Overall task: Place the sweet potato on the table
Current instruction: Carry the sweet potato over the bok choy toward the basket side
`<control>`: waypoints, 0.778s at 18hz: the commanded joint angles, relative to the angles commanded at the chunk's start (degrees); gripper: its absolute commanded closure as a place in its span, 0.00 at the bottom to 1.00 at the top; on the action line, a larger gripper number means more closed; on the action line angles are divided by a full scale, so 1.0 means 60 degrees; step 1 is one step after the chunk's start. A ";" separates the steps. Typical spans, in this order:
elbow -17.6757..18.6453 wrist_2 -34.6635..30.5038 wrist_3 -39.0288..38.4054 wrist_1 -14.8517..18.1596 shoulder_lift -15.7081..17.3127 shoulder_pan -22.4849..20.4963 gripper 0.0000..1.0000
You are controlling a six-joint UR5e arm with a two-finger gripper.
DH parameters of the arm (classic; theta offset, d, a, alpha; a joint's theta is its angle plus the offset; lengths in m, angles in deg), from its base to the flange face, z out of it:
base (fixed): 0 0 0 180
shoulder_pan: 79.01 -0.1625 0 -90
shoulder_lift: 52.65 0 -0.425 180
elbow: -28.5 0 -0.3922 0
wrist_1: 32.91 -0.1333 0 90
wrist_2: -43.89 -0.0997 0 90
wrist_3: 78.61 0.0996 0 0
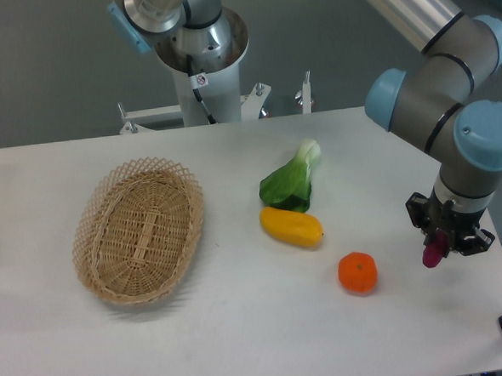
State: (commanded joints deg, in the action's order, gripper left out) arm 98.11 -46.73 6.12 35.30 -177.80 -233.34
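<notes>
- Hanging from the jaws (437, 246) near the right edge of the table (242, 325), the sweet potato (432, 253) points down, its magenta lower end sticking out below the black fingers.
- The jaws are closed tight on the upper part of the tuber; whether its tip touches the white surface cannot be told.
- The round orange fruit (358, 273) lies to the left of it, apart.
- Farther left are the yellow vegetable (292, 226), the leafy green (291, 182) and the wicker basket (139, 230).

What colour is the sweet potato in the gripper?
Reddish-purple; the sweet potato shows in the fixed camera view.
</notes>
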 joint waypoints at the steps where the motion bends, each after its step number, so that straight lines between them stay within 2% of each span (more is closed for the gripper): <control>1: 0.0000 0.0058 0.0000 0.0000 0.0015 0.0000 0.77; 3: 0.0102 0.0088 -0.0015 0.0000 0.0044 0.0000 0.77; 8: 0.0979 0.0117 -0.0102 -0.0131 0.0511 0.0161 0.77; 11: 0.2076 0.0088 -0.0088 -0.0526 0.1140 0.0424 0.77; 14: 0.3657 0.0117 0.0043 -0.1417 0.2048 0.0643 0.77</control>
State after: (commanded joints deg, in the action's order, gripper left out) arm 120.05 -46.03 6.38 26.79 -165.52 -229.48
